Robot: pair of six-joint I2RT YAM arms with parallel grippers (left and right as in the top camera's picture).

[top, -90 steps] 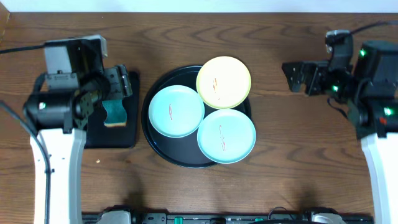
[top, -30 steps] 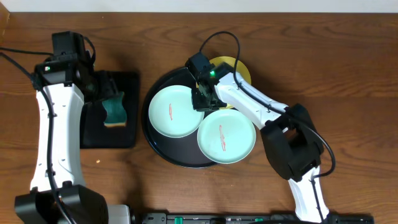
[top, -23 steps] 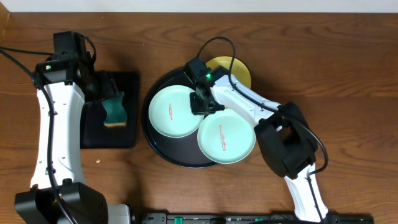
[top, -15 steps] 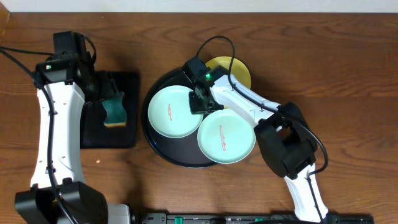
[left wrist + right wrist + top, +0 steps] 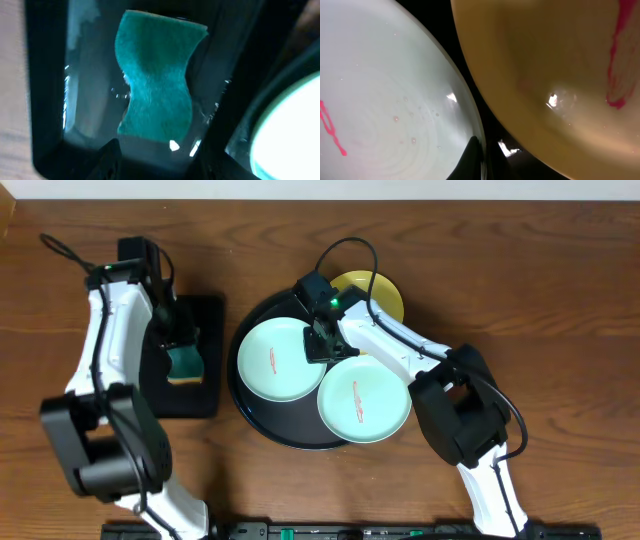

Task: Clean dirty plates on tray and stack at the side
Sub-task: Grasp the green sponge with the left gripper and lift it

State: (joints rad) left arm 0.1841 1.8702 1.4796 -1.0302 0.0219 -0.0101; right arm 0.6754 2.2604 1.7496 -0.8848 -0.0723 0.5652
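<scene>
Plates [image 5: 364, 398] on the tray [image 5: 270, 421] — right gripper [image 5: 320, 343] among them.
It sits between the mint plate [image 5: 275, 365] and yellow plate [image 5: 388, 288]. Only its wrist view shows the yellow one's pink smear and one dark fingertip [image 5: 472, 157] at the mint rim — jaws shut. Left gripper [image 5: 176, 342] hovers over a sponge [image 5: 155, 85] beside the tray, jaws hidden.

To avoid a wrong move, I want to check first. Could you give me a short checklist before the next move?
1. Left gripper open above the sponge: ok.
2. Sponge picked up: not ok; it lies in the small tray.
3. Right gripper holding a plate rim: cannot tell.
4. Plates clean: not ok; there are red smears on the left mint plate, the front mint plate and the yellow plate.
5. Plates on the round tray: ok.
</scene>
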